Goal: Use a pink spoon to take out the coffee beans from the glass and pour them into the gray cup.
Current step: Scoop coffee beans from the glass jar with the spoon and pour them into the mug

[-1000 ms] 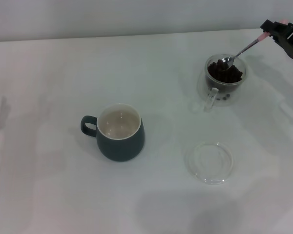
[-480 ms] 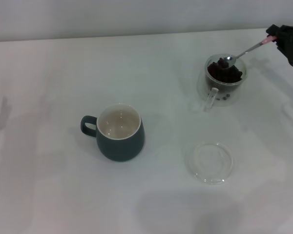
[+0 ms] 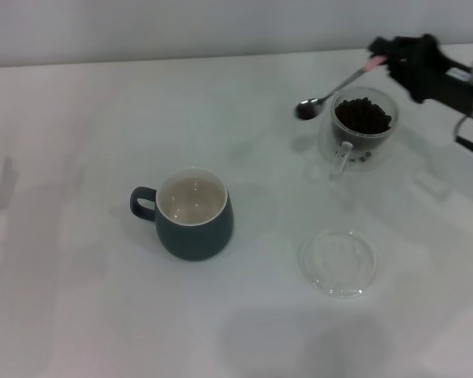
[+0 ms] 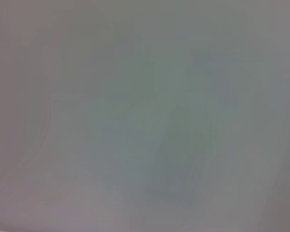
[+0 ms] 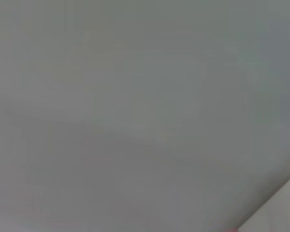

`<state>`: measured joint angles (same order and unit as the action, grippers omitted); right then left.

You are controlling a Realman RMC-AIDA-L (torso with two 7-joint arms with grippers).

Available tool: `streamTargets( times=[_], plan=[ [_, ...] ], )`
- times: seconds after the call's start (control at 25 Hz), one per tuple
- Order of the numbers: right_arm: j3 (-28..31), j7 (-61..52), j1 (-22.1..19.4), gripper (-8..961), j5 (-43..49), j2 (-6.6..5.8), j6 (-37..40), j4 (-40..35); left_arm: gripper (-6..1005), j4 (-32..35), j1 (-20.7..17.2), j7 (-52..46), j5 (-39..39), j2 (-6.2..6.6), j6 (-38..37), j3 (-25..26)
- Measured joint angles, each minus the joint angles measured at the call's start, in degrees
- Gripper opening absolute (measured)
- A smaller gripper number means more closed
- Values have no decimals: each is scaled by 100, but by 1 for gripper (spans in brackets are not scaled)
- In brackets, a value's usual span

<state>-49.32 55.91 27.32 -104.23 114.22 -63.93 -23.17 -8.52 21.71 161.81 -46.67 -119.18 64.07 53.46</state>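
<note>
— One arm is at work: the right gripper pinches the pink spoon by its handle end, at the far right of the table.
— Where does the spoon point?
— Its long axis slants from the fingers down toward the robot's left; the bowl, dark with what look like coffee beans, hangs just outside the glass.
— And the gray cup?
— Well apart, farther left and nearer the robot, so the carry runs that way. Left gripper isn't visible.
</note>
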Motion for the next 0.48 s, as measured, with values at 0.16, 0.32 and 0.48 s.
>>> streamTargets(
  times=[0.16, 0.32, 0.48],
  plan=[
    [-361, -28, 165, 165, -2, 95, -13, 0, 876, 0, 0, 0, 0, -4, 0, -3],
    [-701, -50, 273, 166, -64, 163, -21, 9, 876, 0, 0, 0, 0, -10, 0, -3],
    [-988, -50, 351, 166, -166, 198, -50, 64, 876, 0, 0, 0, 0, -9, -4, -3]
  ],
)
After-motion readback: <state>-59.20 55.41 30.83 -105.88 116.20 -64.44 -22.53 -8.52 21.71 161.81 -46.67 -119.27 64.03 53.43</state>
